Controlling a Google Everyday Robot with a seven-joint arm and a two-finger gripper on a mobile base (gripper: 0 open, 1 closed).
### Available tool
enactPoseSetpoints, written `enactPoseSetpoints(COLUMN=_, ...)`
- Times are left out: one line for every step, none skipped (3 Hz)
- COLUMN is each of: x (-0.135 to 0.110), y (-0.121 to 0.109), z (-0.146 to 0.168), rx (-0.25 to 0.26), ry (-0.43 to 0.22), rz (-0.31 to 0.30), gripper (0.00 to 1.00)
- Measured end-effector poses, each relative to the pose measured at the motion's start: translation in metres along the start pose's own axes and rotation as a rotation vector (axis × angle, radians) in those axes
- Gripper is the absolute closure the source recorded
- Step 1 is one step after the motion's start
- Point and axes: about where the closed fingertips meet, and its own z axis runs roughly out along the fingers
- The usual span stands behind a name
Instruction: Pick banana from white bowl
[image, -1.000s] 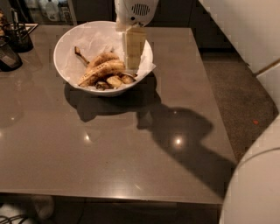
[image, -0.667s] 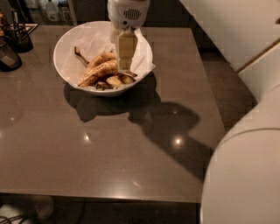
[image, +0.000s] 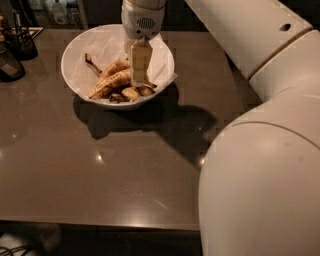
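Observation:
The white bowl (image: 80, 45), lined with crumpled white paper, stands at the back of the brown table. In it the banana (image: 111, 83), long, yellow and brown-speckled, lies slanting with its thin end toward the lower left. A shorter curved banana (image: 109, 68) with a dark stem lies just behind it. Small stubby pieces (image: 131, 93) lie at the front of the bowl. My gripper (image: 140, 80) hangs straight down inside the bowl, right at the banana's right end, which it hides.
Dark containers (image: 20, 42) stand at the table's left edge. My large white arm (image: 260, 150) fills the right side and casts a shadow on the table right of the bowl. The table's front edge (image: 100, 222) runs across the bottom.
My gripper has moved left and lower in the bowl, from over the paper at the right onto the banana's right end. The arm fills more of the right side.

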Motion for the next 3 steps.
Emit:
enactPoseSetpoints(x=-0.001, y=-0.011, z=0.013, rx=-0.016, ry=-0.006, rz=0.034, gripper=0.27)
enactPoseSetpoints(x=-0.002, y=-0.017, z=0.024, rx=-0.036, ry=-0.006, rz=0.064, gripper=0.28)
enactPoseSetpoints(x=-0.002, y=-0.018, z=0.034, rx=-0.061, ry=-0.015, rz=0.088, gripper=0.32)
